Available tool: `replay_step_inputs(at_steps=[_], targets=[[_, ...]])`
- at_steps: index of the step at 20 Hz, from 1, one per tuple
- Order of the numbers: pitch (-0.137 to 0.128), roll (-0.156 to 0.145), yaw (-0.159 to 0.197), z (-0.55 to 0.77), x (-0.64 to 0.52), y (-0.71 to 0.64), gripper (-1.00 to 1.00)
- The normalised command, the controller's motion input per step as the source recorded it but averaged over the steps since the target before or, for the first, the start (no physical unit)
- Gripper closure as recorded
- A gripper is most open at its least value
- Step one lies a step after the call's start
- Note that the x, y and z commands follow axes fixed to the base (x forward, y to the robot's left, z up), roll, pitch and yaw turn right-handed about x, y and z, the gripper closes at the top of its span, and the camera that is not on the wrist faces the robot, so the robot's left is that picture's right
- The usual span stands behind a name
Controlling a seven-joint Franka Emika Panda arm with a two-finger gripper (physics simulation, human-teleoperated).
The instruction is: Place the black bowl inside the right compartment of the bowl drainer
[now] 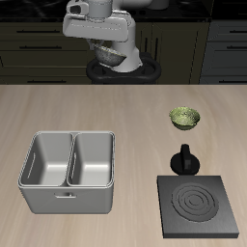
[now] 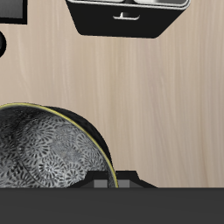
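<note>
The gripper (image 1: 114, 58) hangs high above the back of the worktop (image 1: 125, 116), just in front of the robot's base, and it is clamped on the black bowl (image 1: 113, 56), which shows below the arm's pale housing as a round, grey-speckled shape lifted clear of the surface. In the wrist view the black bowl (image 2: 48, 157) fills much of the picture close to the camera: a dark rim with a thin yellowish edge around a glossy, grey-white speckled inside, with the pale wood grain of the worktop (image 2: 157, 96) far beneath it. The gripper's fingers themselves are hard to make out in either view. Nearer the table's front edge stands the bowl drainer (image 1: 69, 172), a light-grey metal basin with rounded corners, split by a middle wall into two deep wells; the right compartment (image 1: 46, 160) holds nothing that can be seen. The wrist view shows the bowl drainer (image 2: 127, 17) only in part, as a dark-sided box at the frame's edge. Well apart from the basin, a small green-yellow bowl (image 1: 184, 118) sits on the worktop, a black upright item (image 1: 183, 159) stands in front of it, and a flat black stove plate (image 1: 201, 206) with concentric rings lies at the front edge.
</note>
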Motion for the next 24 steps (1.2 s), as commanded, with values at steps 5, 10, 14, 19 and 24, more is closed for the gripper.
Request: replay_step_inputs(at_steps=[5, 10, 14, 19, 24], targets=[[0.006, 0.004, 0.005, 0.19, 0.31, -0.18, 1.0], [0.011, -0.042, -0.017, 0.26, 0.33, -0.36, 1.0], [0.027, -0.022, -0.054, 0.17, 0.26, -0.47, 1.0], [-0.001, -0.06, -0.006, 0.1, 0.23, -0.41, 1.0], [-0.01, -0.023, -0.004, 0.14, 0.25, -0.29, 1.0]])
